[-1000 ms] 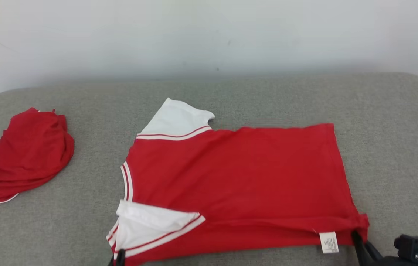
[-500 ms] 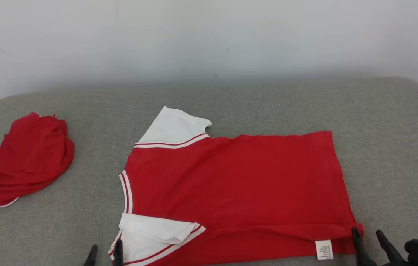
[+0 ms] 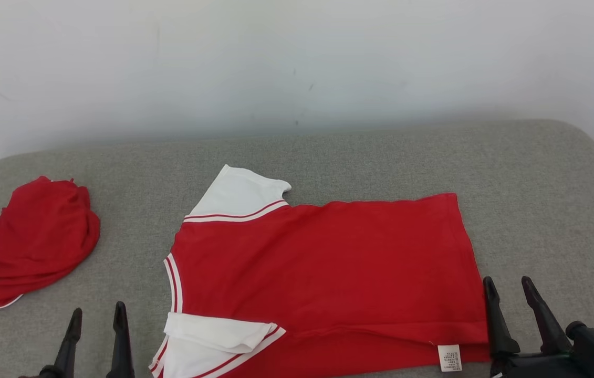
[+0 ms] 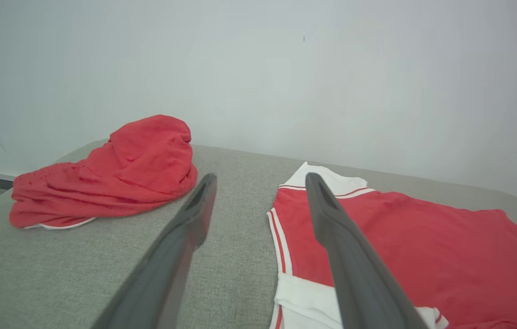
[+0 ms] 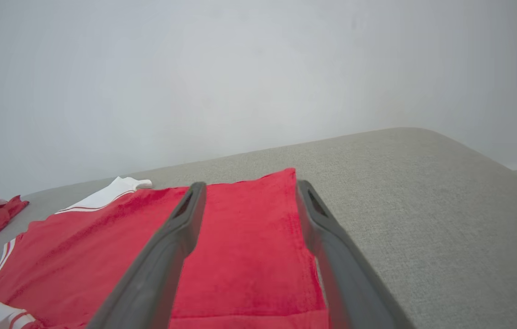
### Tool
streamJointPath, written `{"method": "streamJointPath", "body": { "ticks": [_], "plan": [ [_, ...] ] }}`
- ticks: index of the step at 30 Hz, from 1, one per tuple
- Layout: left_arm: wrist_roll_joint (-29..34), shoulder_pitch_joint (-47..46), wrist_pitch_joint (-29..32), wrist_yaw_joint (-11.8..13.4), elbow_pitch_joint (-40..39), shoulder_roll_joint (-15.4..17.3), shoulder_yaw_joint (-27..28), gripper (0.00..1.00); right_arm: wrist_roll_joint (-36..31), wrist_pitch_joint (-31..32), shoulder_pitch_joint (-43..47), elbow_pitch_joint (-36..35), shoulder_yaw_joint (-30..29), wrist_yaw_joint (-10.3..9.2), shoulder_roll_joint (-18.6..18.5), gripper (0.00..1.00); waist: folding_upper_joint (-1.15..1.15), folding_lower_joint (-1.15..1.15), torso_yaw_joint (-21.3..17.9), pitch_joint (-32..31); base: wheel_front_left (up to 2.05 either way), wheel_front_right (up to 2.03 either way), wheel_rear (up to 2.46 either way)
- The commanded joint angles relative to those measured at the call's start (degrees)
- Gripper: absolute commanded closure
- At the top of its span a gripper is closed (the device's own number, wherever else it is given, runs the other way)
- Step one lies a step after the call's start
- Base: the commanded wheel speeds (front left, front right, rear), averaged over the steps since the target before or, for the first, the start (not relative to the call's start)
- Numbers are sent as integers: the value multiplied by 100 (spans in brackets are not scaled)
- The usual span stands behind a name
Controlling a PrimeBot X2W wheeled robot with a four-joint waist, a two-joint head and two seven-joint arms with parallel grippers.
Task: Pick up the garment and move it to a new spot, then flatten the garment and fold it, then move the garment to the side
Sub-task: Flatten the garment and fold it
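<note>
The garment (image 3: pixel 323 273) is a red shirt with white sleeves, spread flat on the grey cushion, its near edge folded over with a white label (image 3: pixel 449 358) showing. It also lies in the left wrist view (image 4: pixel 404 246) and the right wrist view (image 5: pixel 240 256). My left gripper (image 3: pixel 97 316) stands open at the lower left, just left of the near sleeve (image 3: pixel 218 341), holding nothing. Beside the garment's near right corner, my right gripper (image 3: pixel 509 287) is open and empty too. Both are apart from the cloth.
A second red garment (image 3: pixel 29 244) lies bunched at the cushion's left end, also in the left wrist view (image 4: pixel 112 178). The grey cushion (image 3: pixel 538 199) has bare room at the right and behind the shirt. A pale wall (image 3: pixel 297 63) rises behind it.
Both grippers have opened and let go of the garment's near edge, then drawn clear of it. The head camera has tilted, shifting the whole picture downward.
</note>
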Motion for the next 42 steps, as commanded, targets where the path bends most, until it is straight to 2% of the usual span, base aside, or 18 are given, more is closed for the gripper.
{"method": "streamJointPath", "body": {
  "ticks": [1, 9, 17, 24, 28, 32, 38, 39, 42],
  "plan": [
    [107, 38, -18, -30, -64, -40, 66, 0, -57, -85, -37, -55, 44, -13, 15, 0, 0, 0, -1, -8, 0, 0, 0],
    [467, 53, -18, -159, -334, 9, 242, 0, -276, -336, -104, -208, 187, -13, 92, 0, 0, 0, 13, -25, 0, 0, 0],
    [439, 212, -18, -252, -275, -4, 321, 0, -399, -373, 81, -180, 54, -13, 196, 0, 0, 0, 102, 26, 0, 0, 0],
    [413, 16, -18, -286, -59, 99, 353, 0, -431, -374, -179, -83, -35, -13, 121, 0, 0, 0, 43, 237, 0, 0, 0],
    [310, -489, -16, -282, 167, 390, 199, 0, -361, -271, -603, 190, -141, -13, -24, 0, 0, 0, -10, 479, 0, 0, 0],
    [10, -1338, 207, -279, 348, 949, -225, 0, -292, 166, -1264, 526, -273, -13, -180, 0, 0, 0, -94, 822, 0, 0, 0],
    [-800, -2880, 959, -281, 691, 1791, -895, 0, -290, 908, -2446, 1045, -332, -13, -363, 0, 0, 0, -278, 1465, 0, 0, 0],
    [-948, -3390, 1164, -282, 826, 2023, -1191, 0, -314, 1089, -2837, 1223, -286, -13, -397, 0, 0, 0, -346, 1666, 0, 0, 0],
    [-1200, -4138, 1394, -281, 1030, 2319, -1629, 0, -291, 1351, -3388, 1522, -146, -13, -408, 0, 0, 0, -453, 1970, 0, 0, 0]
  ]
}}
